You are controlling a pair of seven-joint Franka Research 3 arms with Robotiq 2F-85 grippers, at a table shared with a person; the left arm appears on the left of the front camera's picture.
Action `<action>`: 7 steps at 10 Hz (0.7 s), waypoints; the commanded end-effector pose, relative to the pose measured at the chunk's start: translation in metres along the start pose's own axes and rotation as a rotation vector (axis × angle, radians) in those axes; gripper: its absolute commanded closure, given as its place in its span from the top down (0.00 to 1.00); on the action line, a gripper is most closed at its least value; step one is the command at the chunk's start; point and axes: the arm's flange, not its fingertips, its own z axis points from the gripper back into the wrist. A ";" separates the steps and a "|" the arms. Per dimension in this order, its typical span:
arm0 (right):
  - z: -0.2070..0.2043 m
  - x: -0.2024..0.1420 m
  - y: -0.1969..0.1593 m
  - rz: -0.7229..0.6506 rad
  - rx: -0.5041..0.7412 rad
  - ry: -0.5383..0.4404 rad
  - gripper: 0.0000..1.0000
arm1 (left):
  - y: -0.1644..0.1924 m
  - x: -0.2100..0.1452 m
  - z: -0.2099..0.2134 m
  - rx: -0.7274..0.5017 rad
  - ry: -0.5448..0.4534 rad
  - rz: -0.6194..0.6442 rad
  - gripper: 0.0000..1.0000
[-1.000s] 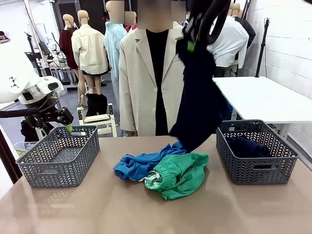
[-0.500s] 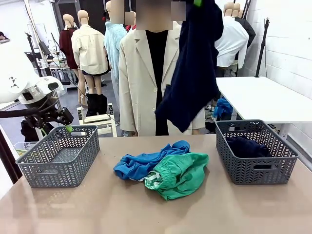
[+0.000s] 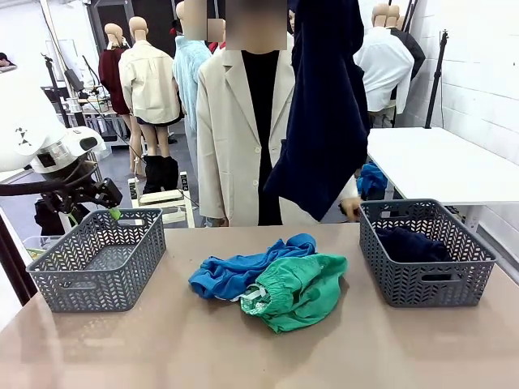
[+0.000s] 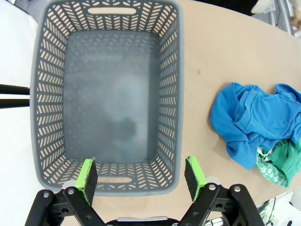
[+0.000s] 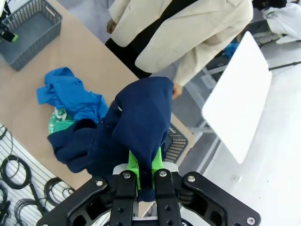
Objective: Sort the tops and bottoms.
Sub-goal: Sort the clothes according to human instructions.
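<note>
The dark navy bottoms (image 3: 324,121) have been lifted clear of the table (image 3: 162,348) and hang high, pinched in the right gripper (image 5: 145,175), near the right basket (image 3: 422,284), probably their place. The left gripper (image 4: 141,173) is held spread over the empty left basket (image 4: 176,94).

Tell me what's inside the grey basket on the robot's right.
A crumpled dark navy cloth lies in the grey basket, showing over the rim. Whatever is beneath it, and the basket floor, is covered.
</note>
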 end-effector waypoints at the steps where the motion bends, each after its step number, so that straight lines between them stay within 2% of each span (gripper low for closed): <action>1: -0.001 -0.004 -0.006 -0.007 0.001 -0.008 0.00 | 0.000 -0.003 0.001 0.003 0.006 0.022 0.96; 7: -0.001 -0.004 -0.006 -0.007 0.001 -0.008 0.00 | 0.000 -0.003 0.001 0.003 0.006 0.022 0.96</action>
